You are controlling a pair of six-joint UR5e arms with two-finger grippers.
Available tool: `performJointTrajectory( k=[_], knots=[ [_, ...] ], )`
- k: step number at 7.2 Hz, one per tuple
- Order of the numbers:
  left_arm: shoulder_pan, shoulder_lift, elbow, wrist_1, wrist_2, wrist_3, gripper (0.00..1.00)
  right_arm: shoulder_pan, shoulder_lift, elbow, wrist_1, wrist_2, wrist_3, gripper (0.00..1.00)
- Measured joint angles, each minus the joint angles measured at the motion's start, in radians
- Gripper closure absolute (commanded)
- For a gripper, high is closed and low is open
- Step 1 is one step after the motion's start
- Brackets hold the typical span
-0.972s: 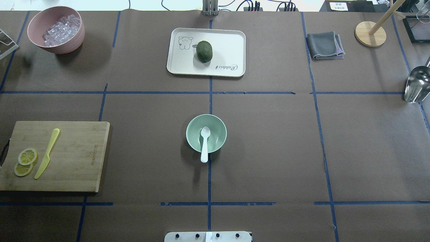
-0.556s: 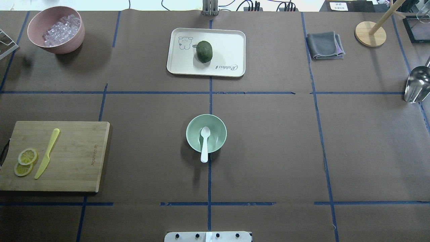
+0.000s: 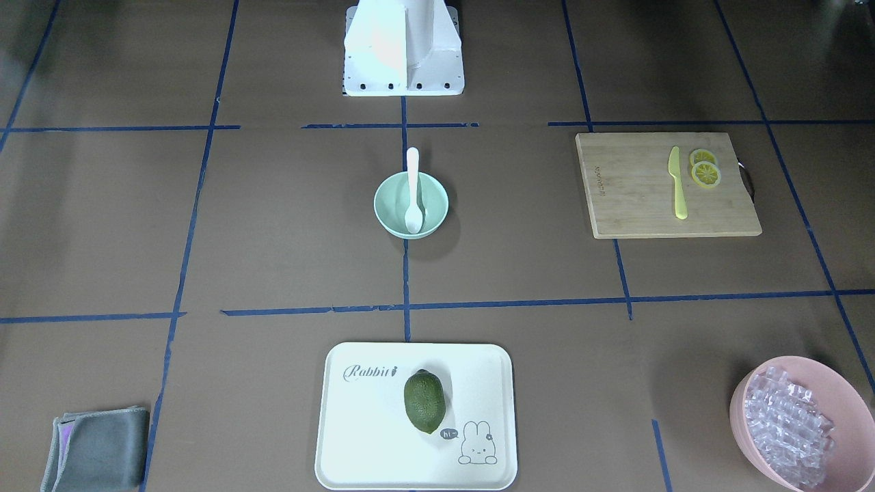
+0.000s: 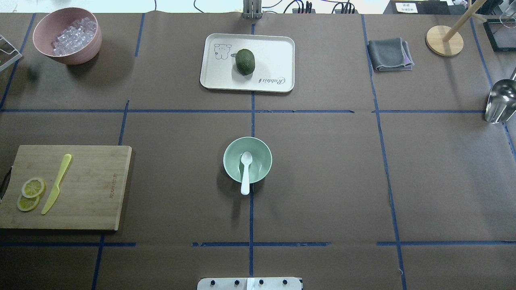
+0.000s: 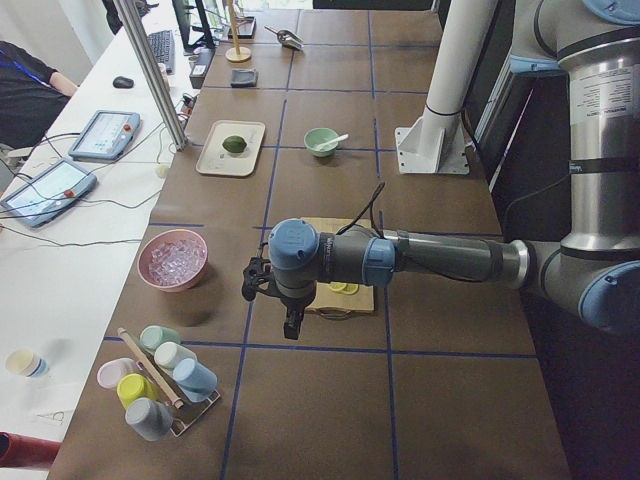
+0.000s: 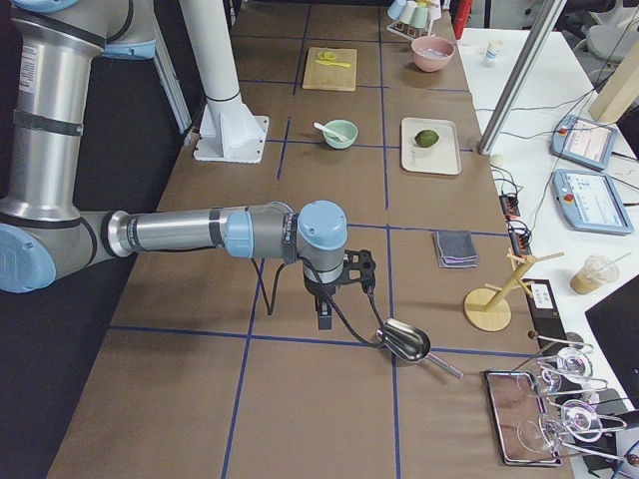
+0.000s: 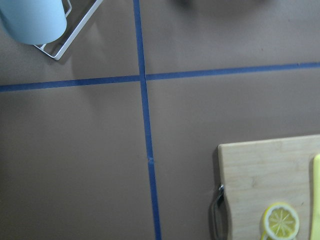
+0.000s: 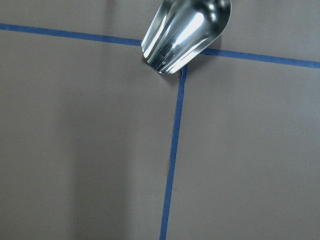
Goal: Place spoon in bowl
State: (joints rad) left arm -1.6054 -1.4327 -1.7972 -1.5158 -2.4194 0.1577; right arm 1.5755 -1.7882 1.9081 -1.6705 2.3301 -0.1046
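Since spoon (image 4: 245,171) scoop lies in bowl (image 4: 231,161), handle leaning on rim, task looks done; left hand (image 5: 291,328), right hand (image 6: 325,320): spread or pressed, can't tell.

We see a white spoon (image 4: 245,173), a mint-green bowl (image 4: 261,161), and a brown table (image 4: 322,181) gridded with blue tape (image 4: 251,217).

Place: robot lab
Surface: brown paper (image 4: 322,181) gridded with blue tape (image 4: 306,111)
Machine: arm (image 5: 440,260), white pedestal (image 5: 445,90)
Alongside: bench (image 5: 70,280) with teach pendants (image 5: 103,134), keyboard (image 5: 160,45), operator (image 5: 25,95)
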Motion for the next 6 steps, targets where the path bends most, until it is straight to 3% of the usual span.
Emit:
performJointTrajectory(
  k=[6],
  knots=[
    [-0.020, 0.012, 0.022, -0.002, 0.005, 0.029, 0.00, -0.012, 0.001, 0.000, 0.000, 0.015, 0.000, 0.00]
  ],
)
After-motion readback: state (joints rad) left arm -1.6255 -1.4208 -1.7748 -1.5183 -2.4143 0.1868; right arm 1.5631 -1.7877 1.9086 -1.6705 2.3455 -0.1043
